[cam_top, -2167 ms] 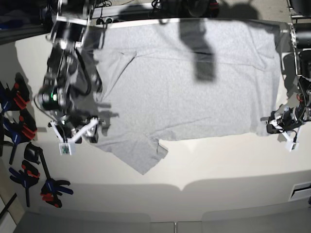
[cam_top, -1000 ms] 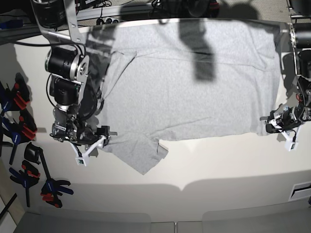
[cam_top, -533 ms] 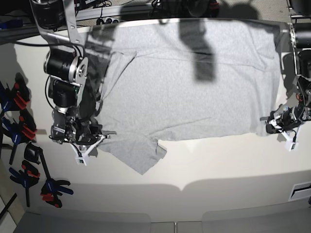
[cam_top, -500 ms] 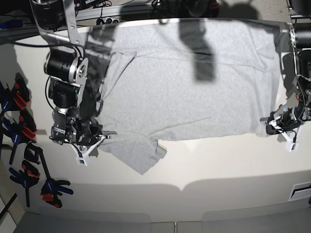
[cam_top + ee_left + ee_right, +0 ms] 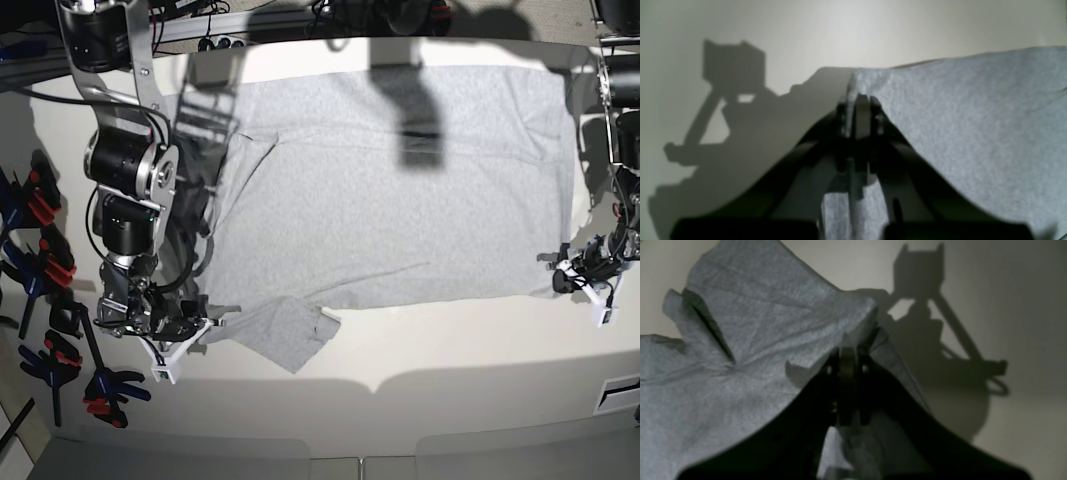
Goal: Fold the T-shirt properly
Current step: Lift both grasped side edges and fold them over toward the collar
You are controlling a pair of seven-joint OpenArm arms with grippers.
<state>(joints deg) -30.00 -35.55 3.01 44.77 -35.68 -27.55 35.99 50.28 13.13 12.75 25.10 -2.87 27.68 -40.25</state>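
Observation:
The light grey T-shirt (image 5: 400, 200) lies spread plain side up across the white table (image 5: 450, 350). In the base view my right gripper (image 5: 190, 333) is at the shirt's near left, beside the sleeve (image 5: 285, 335). The right wrist view shows that gripper (image 5: 848, 350) shut on a raised pinch of the T-shirt (image 5: 740, 340) at the sleeve's edge. My left gripper (image 5: 575, 283) is at the shirt's near right corner. In the left wrist view this gripper (image 5: 858, 100) is shut on the hem corner of the T-shirt (image 5: 973, 116), lifted slightly off the table.
Several black, red and blue clamps (image 5: 40, 260) lie along the table's left edge. Cables and equipment (image 5: 350, 15) run behind the table's back edge. Bare table lies between the shirt and the front edge (image 5: 380, 385).
My right gripper has shut on the sleeve edge and moved toward the table's front. The left gripper has shifted the same way, and the whole shirt has slid forward, baring table at the back.

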